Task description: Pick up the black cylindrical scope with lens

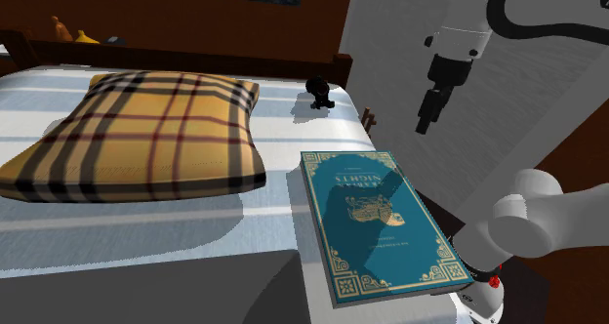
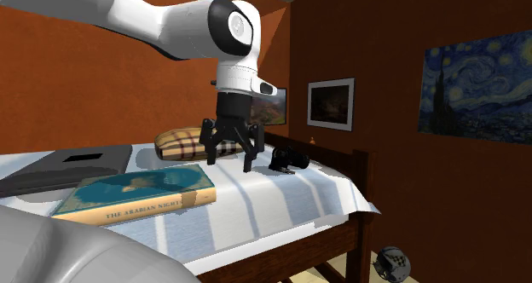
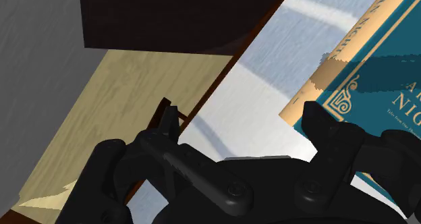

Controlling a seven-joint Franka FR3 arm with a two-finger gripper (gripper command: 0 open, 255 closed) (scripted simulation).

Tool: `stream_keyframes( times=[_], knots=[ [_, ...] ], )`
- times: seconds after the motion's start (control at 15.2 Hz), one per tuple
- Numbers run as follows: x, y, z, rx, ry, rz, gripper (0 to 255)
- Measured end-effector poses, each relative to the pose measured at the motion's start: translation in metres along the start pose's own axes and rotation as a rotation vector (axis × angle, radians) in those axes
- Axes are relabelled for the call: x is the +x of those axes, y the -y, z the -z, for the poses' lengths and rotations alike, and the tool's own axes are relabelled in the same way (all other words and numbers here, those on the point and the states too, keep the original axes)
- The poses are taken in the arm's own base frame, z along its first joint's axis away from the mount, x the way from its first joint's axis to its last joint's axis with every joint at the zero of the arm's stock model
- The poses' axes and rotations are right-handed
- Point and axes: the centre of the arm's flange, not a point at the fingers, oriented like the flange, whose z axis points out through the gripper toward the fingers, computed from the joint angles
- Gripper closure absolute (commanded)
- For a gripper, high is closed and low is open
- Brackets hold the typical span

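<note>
Book [image 1: 381,224] lies nearest on the bed [image 1: 278,137]; the scope [image 1: 319,90] sits near the headboard [image 1: 195,57], right of the pillow [image 1: 137,137]. In the second exterior view, the gripper [image 2: 228,162] hangs spread and empty, with the scope just right of it. In the wrist view, the fingers [image 3: 322,125] stand apart over the bed's edge.

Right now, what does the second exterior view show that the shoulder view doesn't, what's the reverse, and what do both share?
The second exterior view adds the starry-night painting, a framed picture on the wall, and the title on the book spine. The shoulder view adds a fuller look at the book's teal front cover and yellow shapes by the headboard. Both share the black scope lying on the striped bed, the plaid pillow, the book and the open claw.
</note>
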Motion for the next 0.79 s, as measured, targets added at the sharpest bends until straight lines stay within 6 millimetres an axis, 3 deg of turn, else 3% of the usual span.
stream_keyframes(
  times=[0.13, 0.26, 0.79],
  knots=[
    [0.006, 0.002, 0.000, -0.004, -0.001, -0.005, 0],
    [0.025, 0.006, 0.002, -0.017, -0.002, -0.023, 0],
    [0.127, 0.019, 0.014, -0.079, -0.012, -0.112, 0]
  ],
)
